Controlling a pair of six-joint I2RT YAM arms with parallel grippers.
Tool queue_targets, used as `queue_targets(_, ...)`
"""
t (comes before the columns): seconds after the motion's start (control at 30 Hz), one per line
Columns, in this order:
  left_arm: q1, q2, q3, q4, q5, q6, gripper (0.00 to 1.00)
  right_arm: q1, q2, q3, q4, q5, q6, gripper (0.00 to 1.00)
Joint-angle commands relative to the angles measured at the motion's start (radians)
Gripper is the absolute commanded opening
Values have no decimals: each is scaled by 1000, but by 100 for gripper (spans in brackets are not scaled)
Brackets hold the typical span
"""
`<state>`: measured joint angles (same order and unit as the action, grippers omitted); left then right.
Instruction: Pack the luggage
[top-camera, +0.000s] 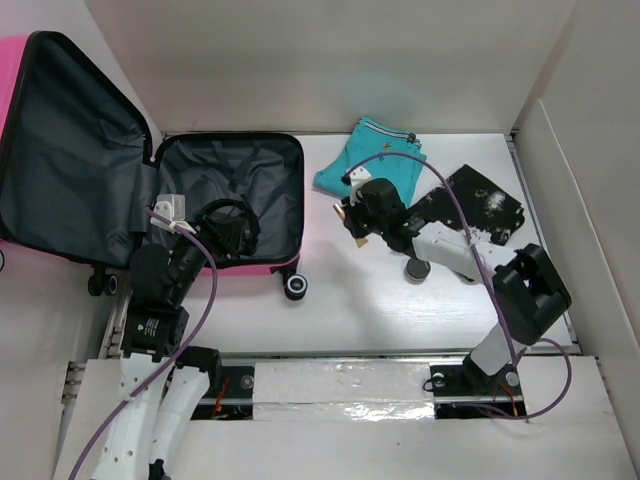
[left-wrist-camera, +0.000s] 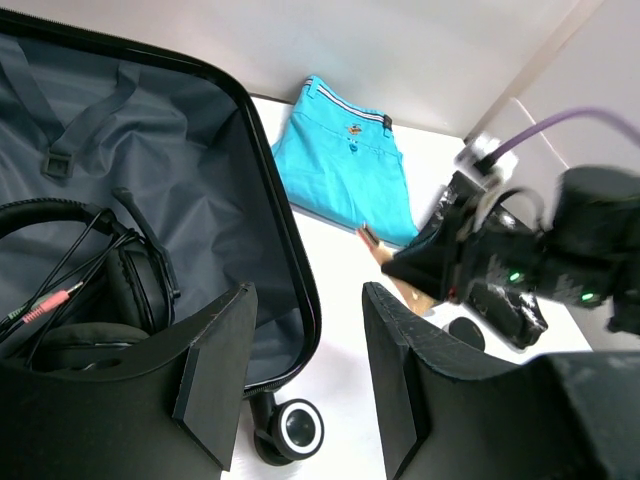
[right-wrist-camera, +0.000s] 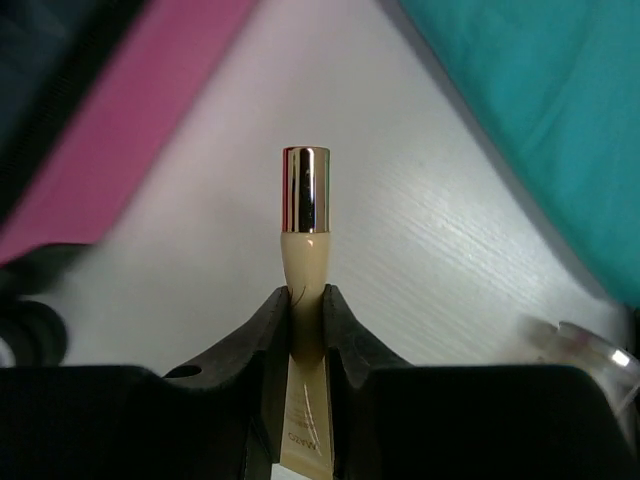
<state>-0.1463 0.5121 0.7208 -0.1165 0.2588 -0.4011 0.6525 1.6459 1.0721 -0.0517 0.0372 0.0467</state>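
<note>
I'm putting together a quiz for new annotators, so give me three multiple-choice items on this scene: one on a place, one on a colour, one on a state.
1. Where do the headphones lie?
A) inside the open luggage
B) beside its wheels
C) on its raised lid

2. What colour are the folded shorts?
A) red
B) teal
C) yellow

3. What is the right pincer doing?
A) standing open and empty
B) shut on a sock
C) shut on the gold-capped tube

Answers:
1 A, they rest on the grey lining.
2 B, the fabric is teal in both the top and left wrist views.
3 C, the right wrist view shows both fingers pressed against the tube.
</note>
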Motion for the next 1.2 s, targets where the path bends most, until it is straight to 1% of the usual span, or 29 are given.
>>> queue_targets(0.0,2,-11,12,49,16,8,44,59,-54,121,64,-72,25,20)
queue_targets(0.03,2,-12,11,49,17,8,44,77,-46,144,113,-91,38,20)
queue_targets(0.1,2,-12,11,51,17,8,44,93,15,216,137,-164,83,21)
queue_targets(0.13,2,-11,11,51,16,8,44,102,47,314,154,-189,97,21)
queue_targets(0.17,2,-9,9,51,14,8,44,120,84,365,164,-227,135,21)
queue_targets(0.2,2,-9,9,51,14,8,44,130,160,421,168,-247,159,21)
queue_targets(0.23,2,-9,9,51,11,10,43,130,201,530,177,-266,174,27)
queue_targets(0.27,2,-11,9,49,10,10,43,143,237,579,177,-276,205,39)
queue_targets(0.3,2,-12,9,46,7,10,44,144,291,621,171,-293,217,51)
queue_targets(0.37,2,-15,11,41,0,15,43,144,304,661,167,-298,234,70)
queue_targets(0.4,2,-18,11,41,-1,15,44,121,292,638,183,-289,236,71)
queue_targets(0.43,2,-20,12,40,-1,15,44,107,243,603,202,-281,236,71)
queue_targets(0.47,2,-18,12,38,2,15,44,93,214,518,232,-269,236,73)
queue_targets(0.5,2,-20,12,41,5,15,43,55,183,472,240,-248,234,72)
queue_targets(0.53,2,-18,12,43,13,13,43,35,119,471,259,-247,231,72)
queue_targets(0.6,2,-18,14,46,16,13,44,-5,50,260,265,-183,206,56)
queue_targets(0.63,-7,-18,14,46,14,13,44,-42,16,203,263,-150,197,43)
queue_targets(0.67,-7,-17,12,46,16,13,44,-62,-48,146,262,-107,182,24)
queue_targets(0.7,-7,-15,12,44,16,13,43,-83,-76,91,259,-39,177,19)
queue_targets(0.73,-7,-17,11,46,19,13,44,-108,-98,-7,257,5,171,17)
queue_targets(0.8,-7,-15,11,49,22,12,44,-180,-142,-88,250,76,150,18)
queue_targets(0.83,-7,-14,11,51,23,11,44,-201,-149,-142,239,92,144,21)
queue_targets(0.87,-7,-14,11,51,26,11,44,-246,-153,-159,202,108,147,35)
queue_targets(0.97,-7,-4,8,55,30,10,44,-295,-153,-201,173,145,134,59)
queue_targets(1.03,-7,0,6,57,31,8,44,-320,-130,-201,162,125,128,63)
queue_targets(1.17,-7,3,5,57,28,8,44,-320,-66,-187,136,86,134,65)
